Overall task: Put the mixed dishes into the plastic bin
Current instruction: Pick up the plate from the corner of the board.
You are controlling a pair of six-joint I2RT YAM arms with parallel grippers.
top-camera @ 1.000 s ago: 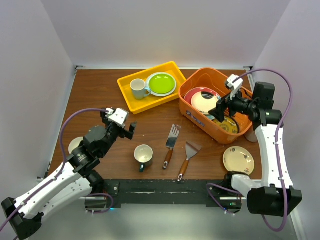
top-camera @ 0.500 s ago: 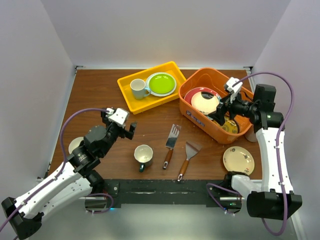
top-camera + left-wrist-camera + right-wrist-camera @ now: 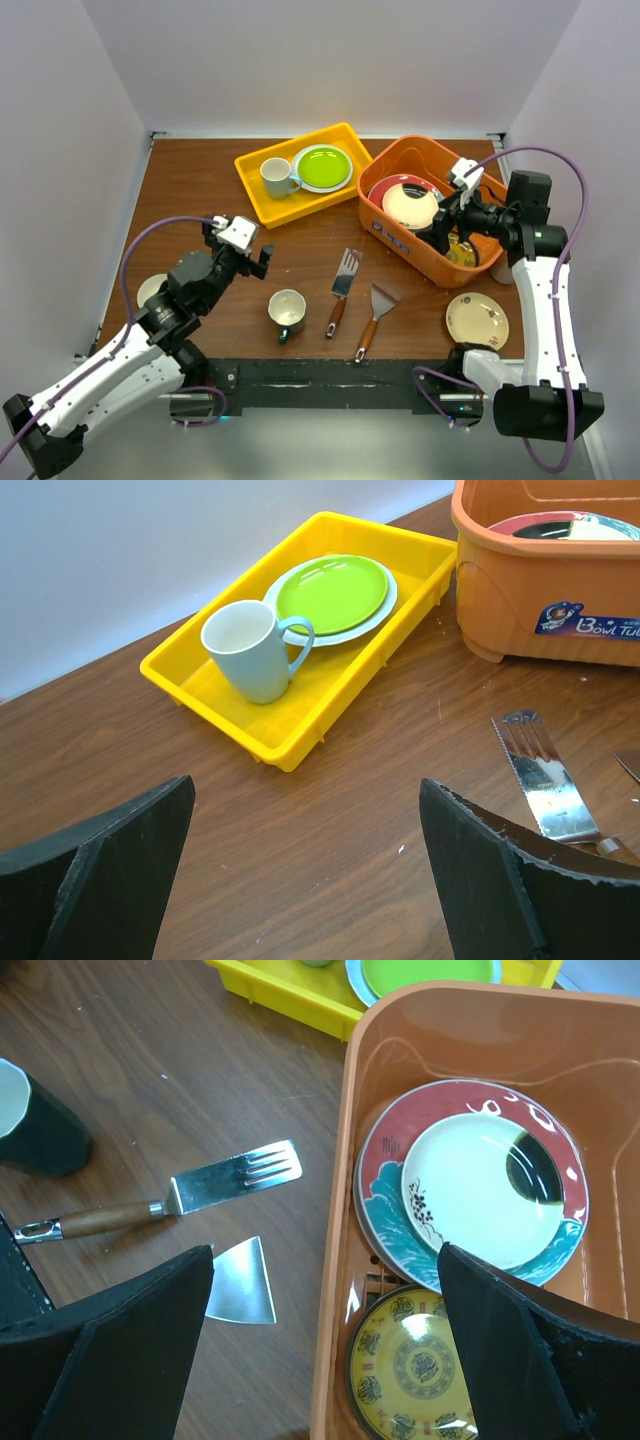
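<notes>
Right gripper (image 3: 325, 1360) is hovering wide open, empty, over the deep orange bin (image 3: 335, 1260). Inside, a cream plate (image 3: 470, 1195) is lying on a red-rimmed plate (image 3: 400, 1130), with a yellow patterned plate (image 3: 415, 1365) beside them. Left gripper (image 3: 258, 255) is gaping wide too.

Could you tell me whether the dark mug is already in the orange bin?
Not yet: the mug stands upright on the table, well left of the bin.

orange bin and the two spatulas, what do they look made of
Deep orange rounded bin: likely moulded plastic, glossy, with soft highlights on smooth walls. Slotted spatula and flat spatula: blades look like polished metal, mirror-bright; the slotted one's handle looks like brown wood.
</notes>
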